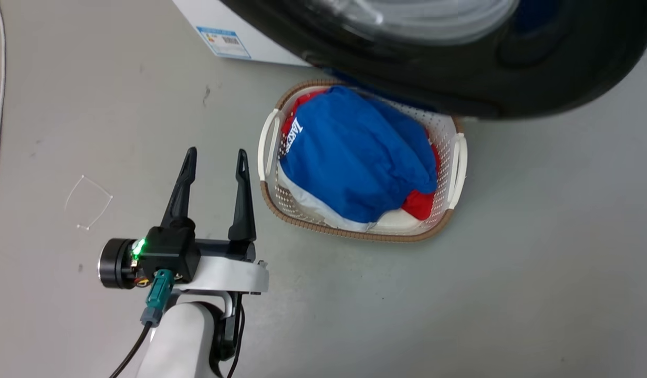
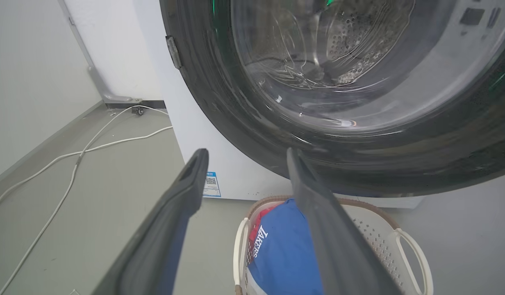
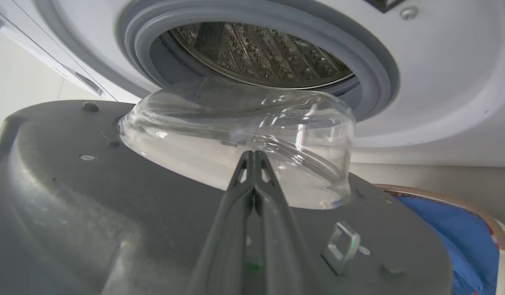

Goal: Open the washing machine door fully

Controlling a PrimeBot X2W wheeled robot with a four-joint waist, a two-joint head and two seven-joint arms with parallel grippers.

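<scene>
Right gripper [image 3: 252, 157]: fingers pressed together, nothing seen between them; it lies over the inner face of the door [image 3: 72, 196], tips up against the glass bowl [image 3: 236, 135]; contact with the door cannot be told.

Left gripper [image 1: 216, 155]: fingers apart, holding nothing; it hovers over the bare floor [image 1: 512, 262], just beside the basket [image 1: 355, 233], well apart from the door and pointing toward its outer face.

Door, position: swung out from the machine [image 3: 441, 102], its lower edge overhanging the far rim of the basket; the opening is uncovered, with the steel drum [image 3: 260, 53] and grey rubber rim [image 3: 371, 69] in plain sight.

Progress, as judged: unlatching done and a good part of the swing done; the door appears to stand at an angle to the front and not folded right back, so the last of the swing seems left; the exact angle cannot be told.

Door, appearance: large, round, glossy black outside, with reflections across the glass; matte dark grey inside, with small screw heads and a metal latch hook [image 3: 342, 246] near the edge; the bowl is clear, deep and bulging toward the drum.

Machine: white, boxy; blue sticker [image 1: 223, 42] at a lower corner.

Basket: pale, perforated, brown-rimmed; holds blue, red and white laundry [image 1: 355, 157].
</scene>
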